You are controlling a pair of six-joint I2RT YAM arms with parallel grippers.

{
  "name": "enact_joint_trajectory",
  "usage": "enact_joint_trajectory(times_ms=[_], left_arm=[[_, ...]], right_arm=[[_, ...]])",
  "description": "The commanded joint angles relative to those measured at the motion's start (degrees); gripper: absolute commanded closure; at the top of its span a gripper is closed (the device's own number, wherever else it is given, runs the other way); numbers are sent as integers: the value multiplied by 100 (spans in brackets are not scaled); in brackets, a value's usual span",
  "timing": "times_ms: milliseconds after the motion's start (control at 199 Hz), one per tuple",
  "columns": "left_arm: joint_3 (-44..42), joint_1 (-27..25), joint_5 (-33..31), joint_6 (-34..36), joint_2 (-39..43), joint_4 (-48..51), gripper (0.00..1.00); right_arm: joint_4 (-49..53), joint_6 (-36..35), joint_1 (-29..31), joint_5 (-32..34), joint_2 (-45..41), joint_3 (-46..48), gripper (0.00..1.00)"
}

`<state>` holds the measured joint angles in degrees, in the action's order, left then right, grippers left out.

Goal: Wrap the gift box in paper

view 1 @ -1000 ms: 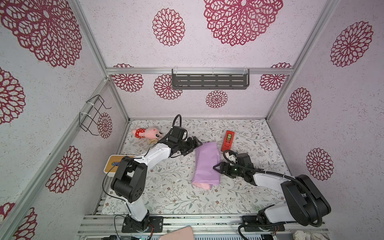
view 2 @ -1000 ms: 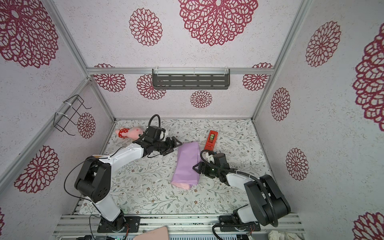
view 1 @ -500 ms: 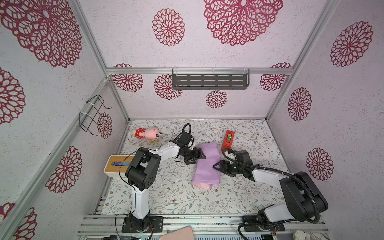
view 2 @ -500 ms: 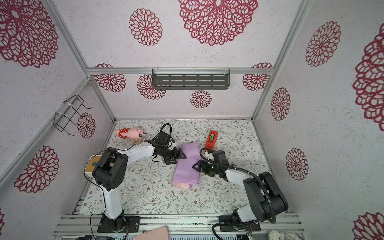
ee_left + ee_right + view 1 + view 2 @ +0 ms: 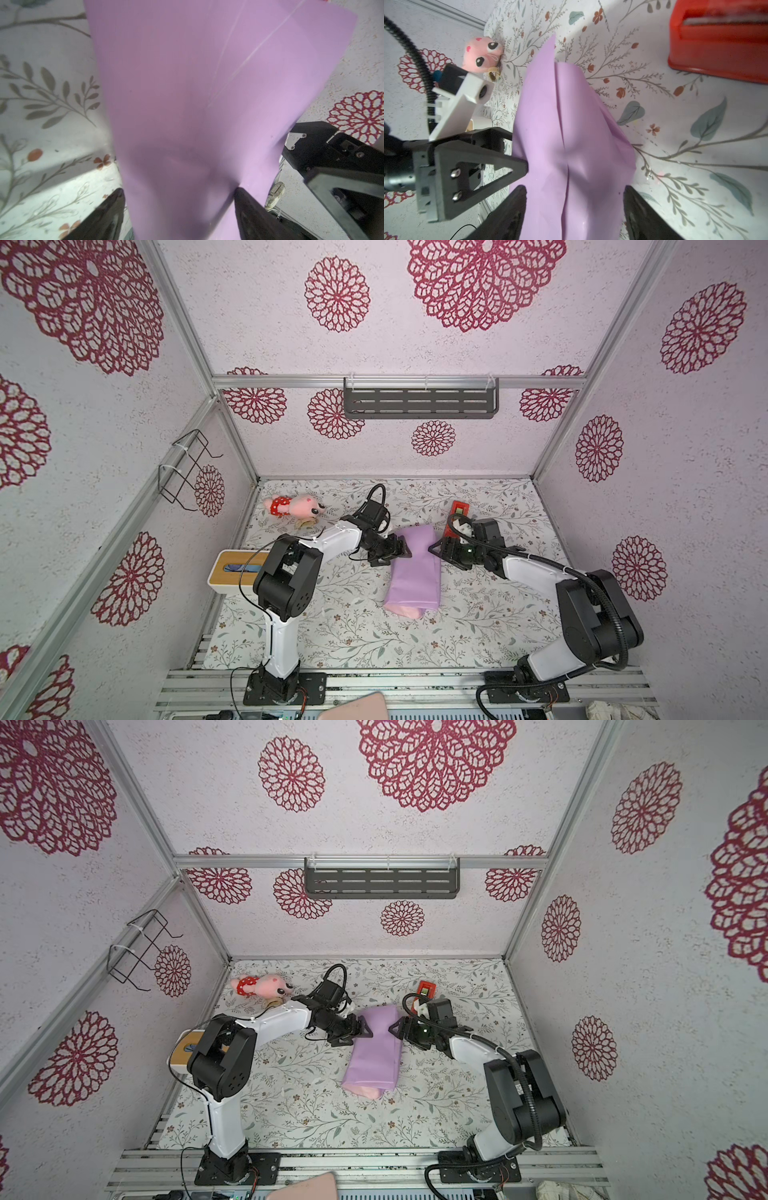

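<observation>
Nearest the front rail, the floral table point(image 5: 353, 639) carries the paper point(image 5: 415, 572) in its middle – a long folded bundle, lilac outside, with its pale pink face showing at the near end. The gift box does not show anywhere. Left of the bundle sits a white tissue box point(image 5: 232, 568) with a wooden top. At the bundle's far half the left gripper point(image 5: 402, 552) and the right gripper point(image 5: 433, 549) face each other across it – each with jaws spread wide and the paper between them, a fingertip point(image 5: 520, 166) of the left one touching the sheet. Beyond them stand a red tape dispenser point(image 5: 459, 508) and a pink plush toy point(image 5: 297, 506), then a dark slotted shelf point(image 5: 419, 404) on the back wall
</observation>
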<state>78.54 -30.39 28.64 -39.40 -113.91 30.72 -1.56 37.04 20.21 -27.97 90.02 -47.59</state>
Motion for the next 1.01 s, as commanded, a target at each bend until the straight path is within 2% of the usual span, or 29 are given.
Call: enact_joint_trajectory(times_ms=[0,171,352,588,754,1001], left_arm=[[3,-84,-305,134,-170,509,16],[-36,-126,-292,78,-103,456,16],[-222,-131,-193,-102,69,250,16],[-556,-138,-214,-361,489,-16,16],[-631,-135,-352,-419,518,-110,16],[-575,-136,-473,-427,508,-144,16]], right_arm=[[608,-375,213,578,57,-343,27],[741,-444,456,842,146,-536,33],[683,-450,605,715,358,-727,39],[834,-620,647,441,699,-1165,41],[993,-737,665,290,789,-1285,40],[1560,-1163,516,735,596,-1224,29]])
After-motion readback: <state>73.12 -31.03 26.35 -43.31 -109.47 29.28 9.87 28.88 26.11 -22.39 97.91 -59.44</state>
